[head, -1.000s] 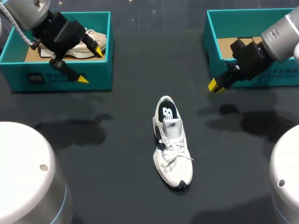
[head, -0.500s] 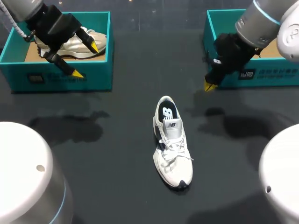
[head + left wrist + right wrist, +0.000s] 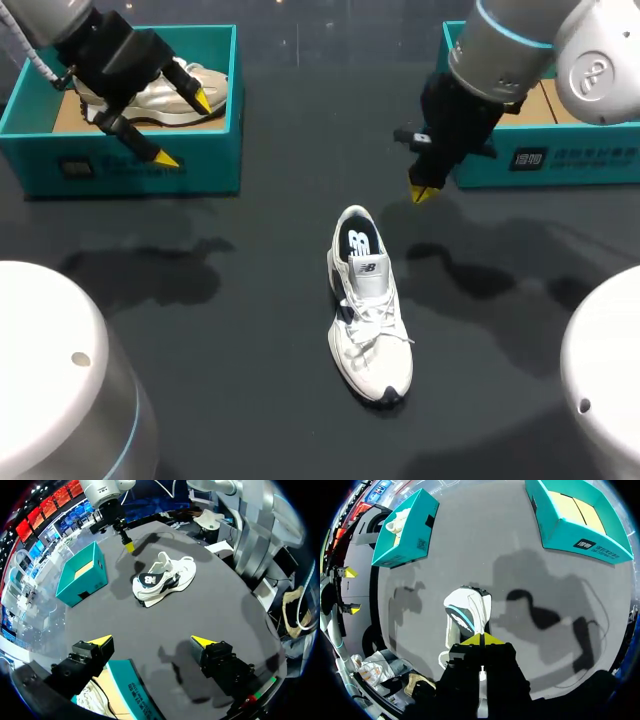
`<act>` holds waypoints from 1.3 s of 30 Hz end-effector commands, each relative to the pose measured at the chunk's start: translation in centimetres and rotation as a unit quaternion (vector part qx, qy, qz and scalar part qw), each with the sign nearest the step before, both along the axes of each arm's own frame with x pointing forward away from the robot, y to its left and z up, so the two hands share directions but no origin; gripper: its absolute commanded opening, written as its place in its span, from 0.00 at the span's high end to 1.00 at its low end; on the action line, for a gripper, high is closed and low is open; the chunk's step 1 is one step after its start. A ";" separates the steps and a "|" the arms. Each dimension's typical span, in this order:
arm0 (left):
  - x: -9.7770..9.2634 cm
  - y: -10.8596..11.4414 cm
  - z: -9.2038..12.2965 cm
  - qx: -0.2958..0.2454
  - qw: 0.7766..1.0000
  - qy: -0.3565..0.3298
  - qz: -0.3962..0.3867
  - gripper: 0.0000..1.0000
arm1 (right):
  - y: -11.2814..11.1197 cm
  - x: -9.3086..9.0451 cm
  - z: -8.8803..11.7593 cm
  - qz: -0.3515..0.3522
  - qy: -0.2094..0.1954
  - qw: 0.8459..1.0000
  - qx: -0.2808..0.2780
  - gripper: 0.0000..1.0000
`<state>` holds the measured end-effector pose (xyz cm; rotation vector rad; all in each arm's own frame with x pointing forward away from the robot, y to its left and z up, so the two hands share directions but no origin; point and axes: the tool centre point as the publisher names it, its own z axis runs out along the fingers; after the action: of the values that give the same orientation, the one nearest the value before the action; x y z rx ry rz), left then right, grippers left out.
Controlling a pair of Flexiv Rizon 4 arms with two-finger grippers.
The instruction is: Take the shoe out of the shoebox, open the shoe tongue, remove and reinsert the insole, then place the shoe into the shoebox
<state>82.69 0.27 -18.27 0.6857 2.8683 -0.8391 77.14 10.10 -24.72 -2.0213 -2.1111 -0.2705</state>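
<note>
White sneaker [image 3: 367,305] lies mid-table, out of box. Right gripper [image 3: 420,192] hovers just beyond heel, tips pinched together, empty. Risk: closed tips jab collar and skid shoe (light, unbraced). Left gripper [image 3: 184,129] spread wide over far-left shoebox [image 3: 215,160] — too far off to steady.

Covering much of the beige sneaker [image 3: 152,104] with the left gripper [image 3: 185,129], at ten o'clock from the white sneaker [image 3: 366,305]. Clipping the left shoebox [image 3: 210,160] at the head view's edge. Hiding the near corner of the right shoebox [image 3: 580,165] behind the right arm [image 3: 500,50], at two o'clock, and cutting its far end off. Burying the white sneaker's toe under the right gripper [image 3: 482,639] in the right wrist view. Showing only a scrap of the beige sneaker beneath the left gripper in the left wrist view.
</note>
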 end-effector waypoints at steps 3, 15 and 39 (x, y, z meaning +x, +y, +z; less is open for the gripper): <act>0.0 0.0 0.0 0.001 1.000 0.000 -0.001 0.00 | 4.9 -0.5 -0.3 0.027 -0.009 0.985 -0.168 1.00; 0.0 0.0 0.0 0.001 1.000 0.000 -0.001 0.00 | 5.0 -0.6 -0.4 0.031 -0.034 0.982 -0.181 1.00; 0.0 0.0 0.0 0.001 1.000 0.000 -0.001 0.00 | 3.8 -2.3 -5.7 0.112 -0.083 0.973 -0.185 1.00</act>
<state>82.68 0.28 -18.27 0.6856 2.8685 -0.8388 74.89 13.87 -30.37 -1.9733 -2.6358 -0.0056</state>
